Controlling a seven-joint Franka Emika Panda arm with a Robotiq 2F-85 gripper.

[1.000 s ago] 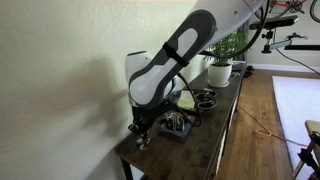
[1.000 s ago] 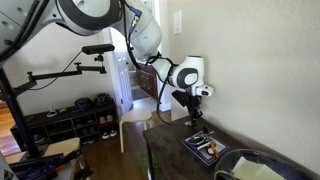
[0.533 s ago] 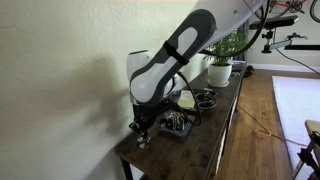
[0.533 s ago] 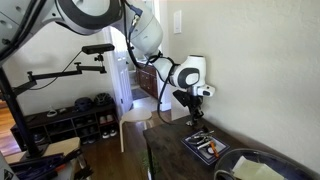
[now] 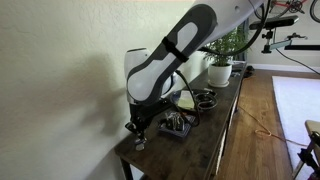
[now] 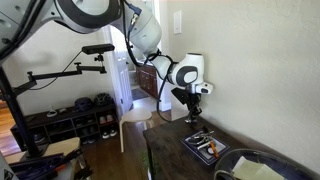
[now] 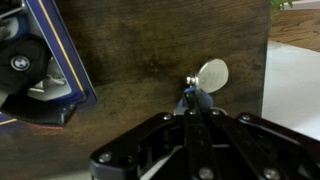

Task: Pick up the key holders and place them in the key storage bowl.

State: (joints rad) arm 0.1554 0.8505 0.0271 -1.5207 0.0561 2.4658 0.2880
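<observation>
In the wrist view my gripper (image 7: 195,106) is shut on a key holder (image 7: 211,73): a pale oval trinket with a small metal ring and a blue bit pinched between the fingertips, over the dark wooden table. The key storage bowl (image 7: 66,58), a dark blue-rimmed squarish tray with mixed small items, lies at the upper left of that view. In both exterior views the gripper (image 5: 136,129) (image 6: 193,113) hangs near the table's end, a short way from the tray (image 5: 177,128) (image 6: 207,147). The key holder dangles below it (image 5: 139,144).
The narrow wooden table (image 5: 200,145) runs along the wall. Beyond the tray stand a small dark bowl (image 5: 205,98) and a potted plant (image 5: 220,66). A large dark round dish (image 6: 262,169) sits past the tray. The table's end edge (image 7: 268,60) is close to the gripper.
The gripper has risen a little and shifted slightly toward the table's end, still pinching the key holder. The tray has not moved.
</observation>
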